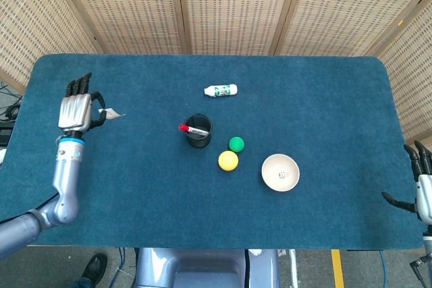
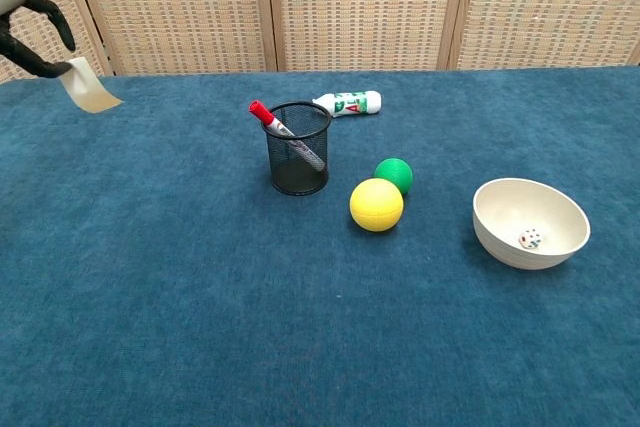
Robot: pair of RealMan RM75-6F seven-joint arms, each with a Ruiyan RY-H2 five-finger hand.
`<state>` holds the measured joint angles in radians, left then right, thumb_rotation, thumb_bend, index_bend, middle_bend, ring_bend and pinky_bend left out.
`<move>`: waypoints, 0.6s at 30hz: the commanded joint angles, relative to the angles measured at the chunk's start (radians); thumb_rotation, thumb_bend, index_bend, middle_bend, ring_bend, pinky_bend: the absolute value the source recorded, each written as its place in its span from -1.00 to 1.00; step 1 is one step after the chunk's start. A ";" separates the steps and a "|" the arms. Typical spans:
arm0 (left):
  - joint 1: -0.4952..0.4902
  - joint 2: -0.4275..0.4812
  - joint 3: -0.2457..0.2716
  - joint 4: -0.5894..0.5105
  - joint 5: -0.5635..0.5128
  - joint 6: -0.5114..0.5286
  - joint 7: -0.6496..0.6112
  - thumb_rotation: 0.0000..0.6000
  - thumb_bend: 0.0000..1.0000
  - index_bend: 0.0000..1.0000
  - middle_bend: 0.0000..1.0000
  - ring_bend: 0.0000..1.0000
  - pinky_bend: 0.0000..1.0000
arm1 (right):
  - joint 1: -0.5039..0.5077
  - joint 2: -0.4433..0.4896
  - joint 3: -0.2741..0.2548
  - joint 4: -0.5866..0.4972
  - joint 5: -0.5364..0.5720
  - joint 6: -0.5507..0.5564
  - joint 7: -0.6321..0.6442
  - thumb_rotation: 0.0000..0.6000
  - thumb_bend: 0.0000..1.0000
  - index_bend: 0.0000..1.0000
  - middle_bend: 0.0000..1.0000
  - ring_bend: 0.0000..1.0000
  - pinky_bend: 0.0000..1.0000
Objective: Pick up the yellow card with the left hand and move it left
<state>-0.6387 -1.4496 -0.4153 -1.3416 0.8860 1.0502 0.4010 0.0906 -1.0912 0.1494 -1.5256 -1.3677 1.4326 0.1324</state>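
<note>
So far left of the black mesh cup, our left hand is up off the blue table, and we've got the yellow card pinched at its near edge between thumb and a fingertip, the other fingers stretched out straight toward the far side. The card sticks out from the hand toward the cup, long axis running roughly left to right. In the chest view it looks pale and tilts down at its free end, well above the cloth.

The cup has 1 red-capped marker leaning in it. Just behind the cup lies a small white bottle on its side. Right of the cup sit a yellow ball and a green ball, nearly touching, then a cream bowl with 1 die inside.

Way off right of the cup, our right hand sits at the table edge, fingers spread, holding nothing.
</note>
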 commanded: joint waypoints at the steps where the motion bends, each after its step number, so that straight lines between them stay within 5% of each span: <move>1: 0.084 0.088 0.040 -0.093 0.076 0.062 -0.087 1.00 -1.00 -1.00 -1.00 -1.00 -1.00 | -0.001 0.000 -0.001 0.000 -0.005 0.005 0.001 1.00 -1.00 -1.00 -1.00 -1.00 -1.00; 18: 0.495 0.328 0.343 -0.276 0.438 0.394 -0.438 1.00 -1.00 -1.00 -1.00 -1.00 -1.00 | -0.025 -0.006 -0.017 -0.022 -0.081 0.097 -0.040 1.00 -1.00 -1.00 -1.00 -1.00 -1.00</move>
<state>-0.1829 -1.1514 -0.1124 -1.5939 1.2921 1.4128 -0.0066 0.0686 -1.0964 0.1331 -1.5451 -1.4446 1.5234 0.0950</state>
